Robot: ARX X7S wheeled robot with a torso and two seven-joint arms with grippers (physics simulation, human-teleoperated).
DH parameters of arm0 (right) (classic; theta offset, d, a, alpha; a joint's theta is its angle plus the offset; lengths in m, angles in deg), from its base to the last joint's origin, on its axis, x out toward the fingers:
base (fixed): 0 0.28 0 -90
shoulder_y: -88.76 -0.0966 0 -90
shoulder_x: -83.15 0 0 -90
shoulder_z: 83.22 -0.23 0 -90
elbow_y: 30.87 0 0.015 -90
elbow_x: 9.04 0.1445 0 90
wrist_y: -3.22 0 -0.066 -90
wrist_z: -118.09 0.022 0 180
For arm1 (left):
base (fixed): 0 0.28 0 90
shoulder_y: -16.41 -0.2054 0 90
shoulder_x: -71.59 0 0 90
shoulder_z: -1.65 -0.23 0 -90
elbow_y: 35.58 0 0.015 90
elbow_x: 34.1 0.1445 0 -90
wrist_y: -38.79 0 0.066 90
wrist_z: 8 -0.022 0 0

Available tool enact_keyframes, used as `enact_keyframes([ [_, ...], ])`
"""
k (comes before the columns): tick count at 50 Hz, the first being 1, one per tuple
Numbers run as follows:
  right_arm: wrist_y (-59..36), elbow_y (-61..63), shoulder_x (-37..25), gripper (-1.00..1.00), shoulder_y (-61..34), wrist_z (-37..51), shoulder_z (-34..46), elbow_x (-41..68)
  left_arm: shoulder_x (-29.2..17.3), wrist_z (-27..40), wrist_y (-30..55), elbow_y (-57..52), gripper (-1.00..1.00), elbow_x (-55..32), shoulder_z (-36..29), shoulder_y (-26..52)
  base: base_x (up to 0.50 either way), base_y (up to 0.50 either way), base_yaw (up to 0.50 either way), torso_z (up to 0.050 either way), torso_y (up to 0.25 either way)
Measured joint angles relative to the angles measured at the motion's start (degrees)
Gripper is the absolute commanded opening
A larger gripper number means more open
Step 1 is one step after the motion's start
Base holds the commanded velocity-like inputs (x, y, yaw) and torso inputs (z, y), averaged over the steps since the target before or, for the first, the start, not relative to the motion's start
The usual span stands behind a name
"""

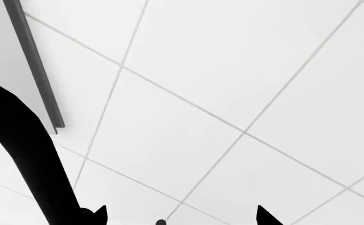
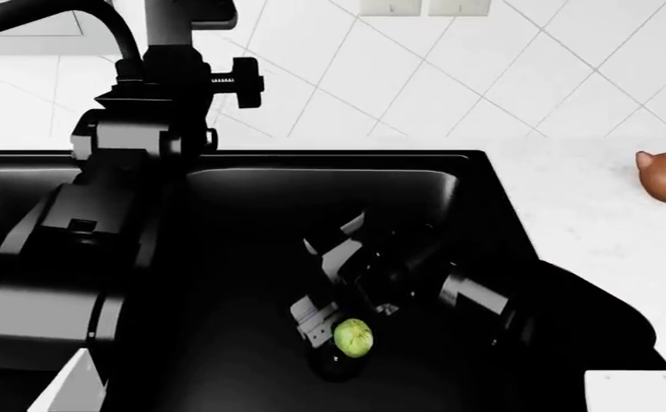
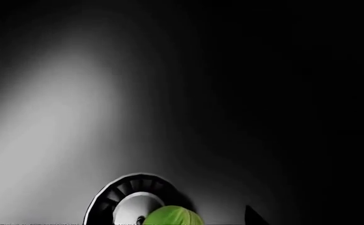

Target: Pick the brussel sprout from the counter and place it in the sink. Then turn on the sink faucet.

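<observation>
Sprout lying low inside the sink [image 2: 505, 215]

Right gripper [image 2: 339, 330] open above brussel sprout [image 2: 354, 336], directly over drain strainer [image 3: 116, 194]; left gripper [image 1: 182, 218] spread, nearer faucet [image 2: 104, 30]

Head camera looks down from above into the sink [image 2: 470, 184], right wrist camera sits low and close over the drain strainer [image 3: 122, 194] just ahead of its pincer, sharing that basin floor, while left wrist camera faces the tiled wall [image 1: 232, 70] beyond its pincer.
</observation>
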Motion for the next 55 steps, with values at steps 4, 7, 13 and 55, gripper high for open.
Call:
enact_keyframes([
  [4, -0.1, 0.2, 0.0, 1.00, 0.2, 0.1, 0.0, -0.2, 0.0, -0.1, -0.1, 0.0, 1.00, 0.6, 0.7, 0.0, 0.00, 0.00, 0.00, 0.000, 0.000],
  [7, -0.1, 0.3, 0.0, 1.00, 0.2, 0.1, -0.1, -0.3, 0.0, -0.1, -0.2, -0.1, 1.00, 1.0, 1.0, 0.1, 0.00, 0.00, 0.00, 0.000, -0.250],
  [13, -0.2, 0.5, 0.0, 1.00, 0.5, 0.3, 0.0, -0.5, 0.0, -0.1, -0.4, 0.0, 1.00, 1.4, 1.7, -0.1, 0.00, 0.00, 0.00, 0.000, -0.065],
  [55, -0.6, 1.3, -0.5, 1.00, -1.2, 2.2, 1.2, 0.5, 0.0, -0.2, -1.9, -0.6, 1.00, 4.3, 3.1, -0.2, 0.00, 0.00, 0.00, 0.000, -0.102],
])
